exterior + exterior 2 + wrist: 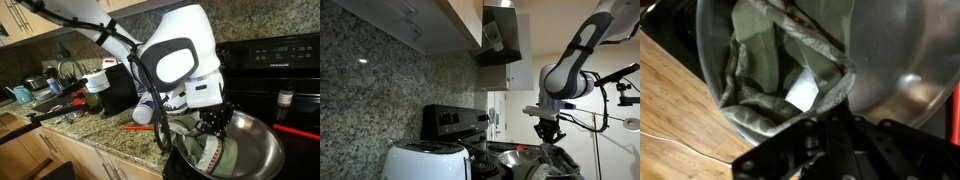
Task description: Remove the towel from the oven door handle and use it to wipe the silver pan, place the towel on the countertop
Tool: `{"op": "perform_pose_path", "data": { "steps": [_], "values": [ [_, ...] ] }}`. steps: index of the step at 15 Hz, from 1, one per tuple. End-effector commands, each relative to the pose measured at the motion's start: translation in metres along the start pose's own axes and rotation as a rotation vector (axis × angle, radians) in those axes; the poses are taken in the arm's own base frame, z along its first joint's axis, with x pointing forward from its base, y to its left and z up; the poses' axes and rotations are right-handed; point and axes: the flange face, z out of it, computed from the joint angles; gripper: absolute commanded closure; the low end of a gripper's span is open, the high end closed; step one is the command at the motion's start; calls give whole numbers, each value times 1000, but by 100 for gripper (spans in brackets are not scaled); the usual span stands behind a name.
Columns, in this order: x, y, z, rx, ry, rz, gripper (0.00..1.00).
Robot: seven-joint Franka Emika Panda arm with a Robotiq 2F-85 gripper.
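So the pan (262, 150) sits on the stove (265, 85), out near its front edge. The towel (210, 156) is bunched up inside it on the side nearest the countertop (105, 138), and in the wrist view part of it rides up the pan wall to the rim. The gripper (212, 128) is right on top of the towel, above the pan's rim. In an exterior view the countertop runs off picture-left of the stove, with an appliance (120, 90) back by the wall, a bottle (95, 88) just beside it and the faucet (66, 68) further along. In an exterior view the toaster (425, 162) is nearest the camera, with the stove's back panel behind it, the hood (498, 35) up above and the pan beyond.
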Motion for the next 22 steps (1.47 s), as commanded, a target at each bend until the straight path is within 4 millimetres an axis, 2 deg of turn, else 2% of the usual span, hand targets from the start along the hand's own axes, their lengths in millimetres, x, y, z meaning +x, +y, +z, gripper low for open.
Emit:
{"op": "perform_pose_path", "data": {
  "steps": [1,5,12,15,17,22],
  "values": [
    [-1,-3,-1,0,-2,4,96],
    [-5,-3,2,6,-2,-9,99],
    [-58,-16,58,-97,-10,-125,99],
    [-71,-25,73,-131,-12,-161,99],
    [-73,-34,74,-148,-11,-185,99],
    [-47,-59,41,-171,18,-212,99]
  ]
}}
